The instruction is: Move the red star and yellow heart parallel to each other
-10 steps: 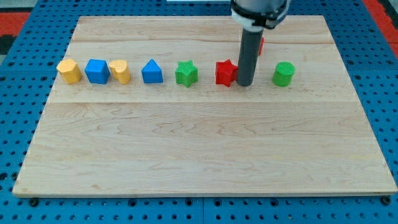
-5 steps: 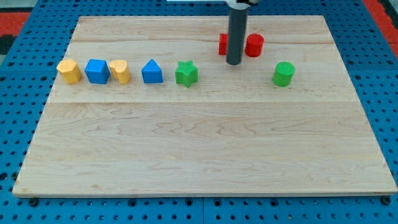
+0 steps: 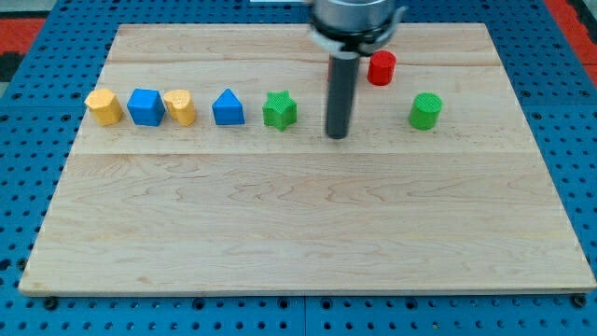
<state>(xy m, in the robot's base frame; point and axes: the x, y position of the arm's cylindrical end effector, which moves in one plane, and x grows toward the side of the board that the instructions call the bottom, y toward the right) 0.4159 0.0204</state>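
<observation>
The yellow heart (image 3: pixel 180 106) stands in a row of blocks at the view's left. Only a thin edge of the red star shows in this frame; the rod covers the rest of it, beside the red cylinder (image 3: pixel 381 67). My tip (image 3: pixel 337 135) rests on the board to the right of the green star (image 3: pixel 279 110) and to the left of the green cylinder (image 3: pixel 425 110). It touches no block and is far to the right of the yellow heart.
The row at the left also holds a yellow block (image 3: pixel 104 106), a blue cube (image 3: pixel 145 106) and a blue triangular block (image 3: pixel 228 107). The wooden board (image 3: pixel 298 243) lies on a blue pegboard.
The red star went from the row up to beside the red cylinder. My tip then came back down towards the view's bottom, level with the row, and the rod now hides most of the star.
</observation>
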